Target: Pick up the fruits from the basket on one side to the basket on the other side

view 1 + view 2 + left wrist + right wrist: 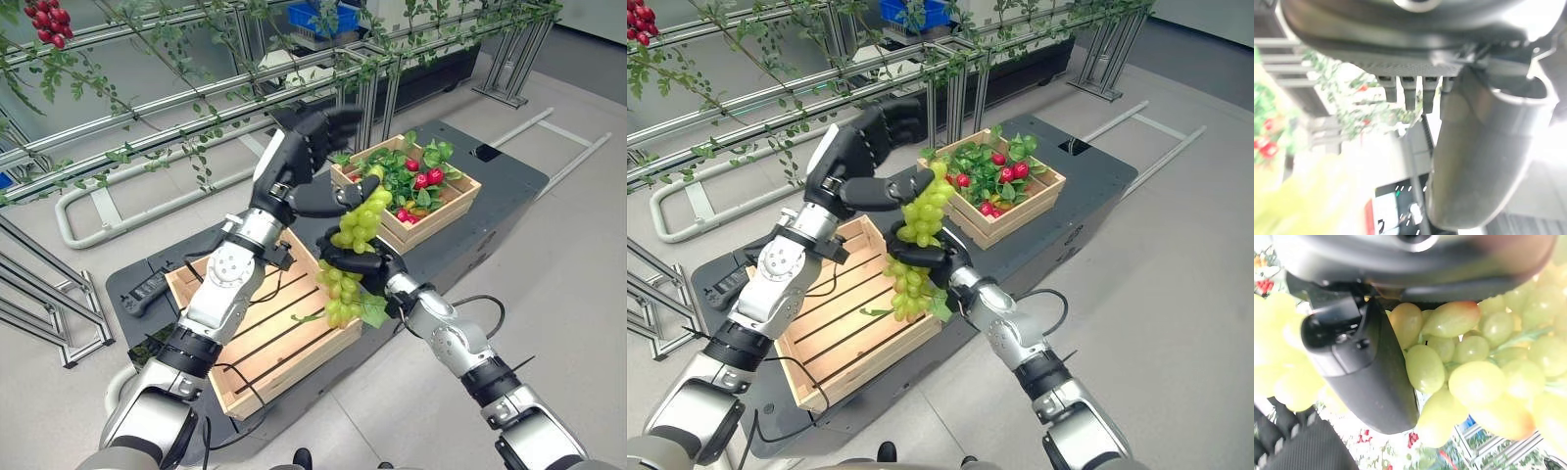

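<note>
We are looking down at a dark table with two wooden baskets sitting on it. The near basket is showing bare slats. The far basket is holding green leaves and red fruits. Our right hand is curling tight around a bunch of green grapes, holding it up in the air between the two baskets. Our left hand is hanging just above the grapes with fingers spread wide, and its thumb is in front of the top of the bunch.

grapes perhaps, a blurred yellow-green smear
</note>
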